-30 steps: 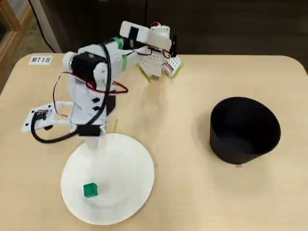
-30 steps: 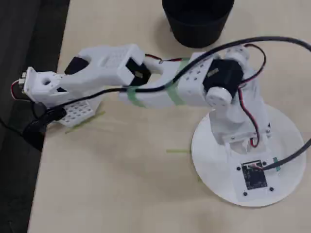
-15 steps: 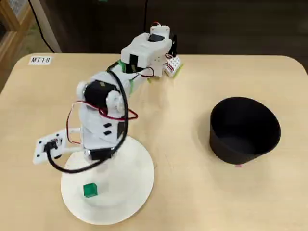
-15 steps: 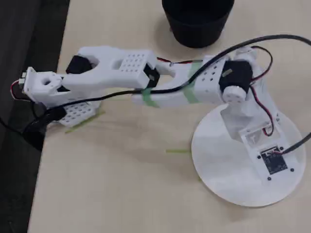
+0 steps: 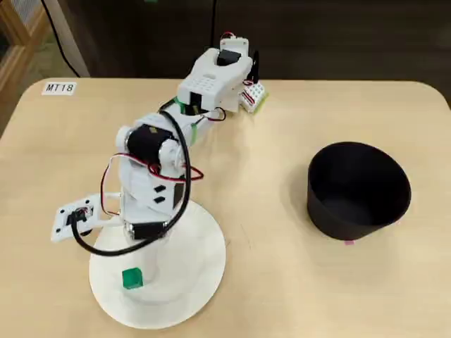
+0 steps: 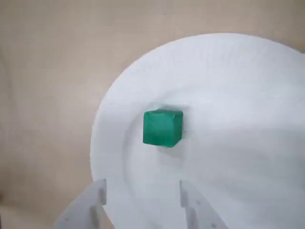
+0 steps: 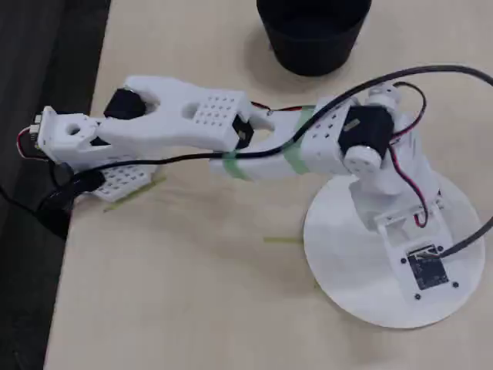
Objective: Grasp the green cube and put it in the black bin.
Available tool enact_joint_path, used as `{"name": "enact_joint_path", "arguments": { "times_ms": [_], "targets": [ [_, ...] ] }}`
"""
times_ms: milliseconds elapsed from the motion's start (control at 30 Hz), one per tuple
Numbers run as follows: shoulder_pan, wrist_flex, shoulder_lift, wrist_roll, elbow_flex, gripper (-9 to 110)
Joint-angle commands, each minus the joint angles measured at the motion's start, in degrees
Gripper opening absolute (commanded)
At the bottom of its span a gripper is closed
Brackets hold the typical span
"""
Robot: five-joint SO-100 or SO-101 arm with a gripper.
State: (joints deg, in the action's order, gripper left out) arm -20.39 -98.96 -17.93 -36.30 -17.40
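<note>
The green cube (image 5: 132,278) lies on the white plate (image 5: 201,264) at the lower left of a fixed view. In the wrist view the green cube (image 6: 162,128) sits near the plate's (image 6: 238,81) left part, just beyond my open, empty gripper (image 6: 143,198), whose fingertips (image 6: 97,194) show at the bottom edge. The cube lies roughly in line with the gap between them, not touching. The black bin (image 5: 358,190) stands empty at the right; it also shows at the top of another fixed view (image 7: 312,31), where my wrist hides the cube.
My arm's base (image 5: 225,67) stands at the table's far edge in a fixed view. A label reading MT18 (image 5: 58,88) is at the far left corner. A thin green tape strip (image 7: 281,240) lies left of the plate (image 7: 347,262). The table's edge runs along the left (image 7: 69,231).
</note>
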Motion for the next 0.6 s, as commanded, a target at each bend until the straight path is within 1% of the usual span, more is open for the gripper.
{"name": "enact_joint_path", "arguments": {
  "times_ms": [0,200,567],
  "targets": [
    [-1.67,1.58,0.00,0.35,-2.55,25],
    [-2.46,6.77,1.76,1.14,-2.55,23],
    [-2.20,11.07,3.87,2.02,-2.02,25]
  ]
}}
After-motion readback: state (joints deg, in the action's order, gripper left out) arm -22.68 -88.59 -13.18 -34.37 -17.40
